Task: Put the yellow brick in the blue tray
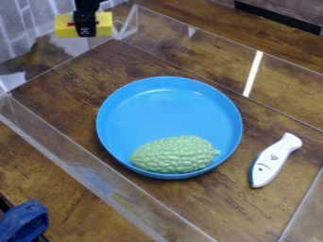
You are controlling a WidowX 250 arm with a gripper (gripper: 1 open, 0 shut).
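Yellow brick (66, 25) apparently grasped by gripper (86, 23), apart from tray rim (169, 127).

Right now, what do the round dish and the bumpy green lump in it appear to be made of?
The blue dish looks like smooth, slightly glossy plastic, judging by its even colour and thin raised rim. The green lump has a matte, knobbly surface, perhaps rubber or moulded plastic; I can't tell which.

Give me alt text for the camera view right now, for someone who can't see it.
A round blue tray on a wooden table holds a bumpy green lump near its front edge. A yellow brick is at the top left, outside the tray, with the dark end effector at it. A white, fish-shaped utensil lies to the right.
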